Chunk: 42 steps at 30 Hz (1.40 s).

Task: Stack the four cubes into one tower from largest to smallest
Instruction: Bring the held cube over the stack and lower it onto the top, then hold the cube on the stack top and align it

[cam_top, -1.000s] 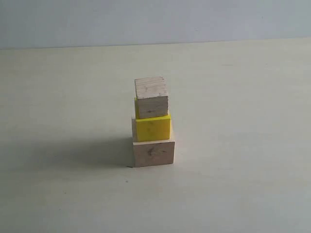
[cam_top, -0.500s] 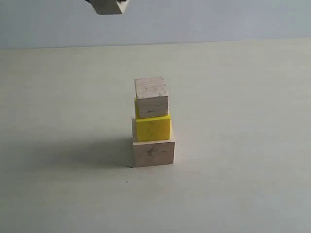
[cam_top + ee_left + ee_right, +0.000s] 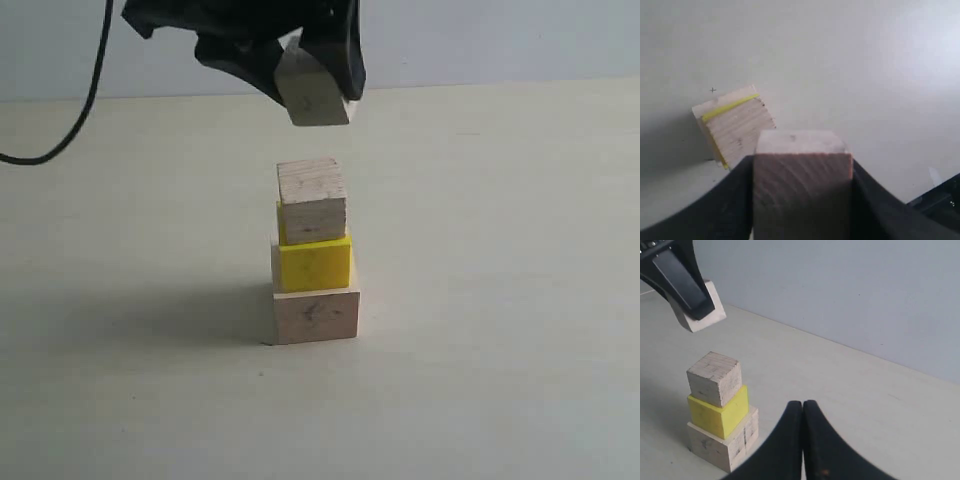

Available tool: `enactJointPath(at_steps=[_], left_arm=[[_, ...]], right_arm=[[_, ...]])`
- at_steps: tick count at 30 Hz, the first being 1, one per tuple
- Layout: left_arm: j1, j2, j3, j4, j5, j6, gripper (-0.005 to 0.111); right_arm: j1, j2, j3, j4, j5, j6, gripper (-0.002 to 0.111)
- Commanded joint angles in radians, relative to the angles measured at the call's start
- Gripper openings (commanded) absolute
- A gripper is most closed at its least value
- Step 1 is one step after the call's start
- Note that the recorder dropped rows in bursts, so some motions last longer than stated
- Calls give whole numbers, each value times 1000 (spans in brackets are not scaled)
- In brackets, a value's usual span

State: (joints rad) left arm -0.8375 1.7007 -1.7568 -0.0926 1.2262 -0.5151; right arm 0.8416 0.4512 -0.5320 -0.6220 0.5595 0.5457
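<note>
Three cubes sit stacked on table (image 3: pixel 500 380), large wood cube (image 3: pixel 316 315), yellow cube (image 3: pixel 315 264), smaller wood cube (image 3: pixel 312 200), w/ left gripper (image 3: pixel 312 85) pinching tiny cube (image 3: pixel 320 104) by opposite flat faces above them, not touching: light, stiff, prob. tip-prone; right gripper (image 3: pixel 803 415) closed, empty.

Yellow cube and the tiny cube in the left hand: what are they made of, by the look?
The tiny cube in the left hand: bare pale wood, unfinished, grain lines on its face. The yellow cube: likely painted wood, opaque matte yellow coat; no grain shows, so plastic is possible.
</note>
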Motion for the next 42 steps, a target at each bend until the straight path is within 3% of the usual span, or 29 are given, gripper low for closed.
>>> enactJointPath(at_steps=[1,7,13,42], left_arm=[[-29,23,4,52,-5,-128,0],[-44,43,4,171,-5,-287,0],[-52,97,4,169,-5,-383,0],[-59,148,4,196,-5,-436,0]], right_arm=[[0,-7,5,3,-10,5,0],[0,-7,5,3,-10,5,0],[0,-7,5,3,-10,5,0],[0,-7,5,13,2,5,0]])
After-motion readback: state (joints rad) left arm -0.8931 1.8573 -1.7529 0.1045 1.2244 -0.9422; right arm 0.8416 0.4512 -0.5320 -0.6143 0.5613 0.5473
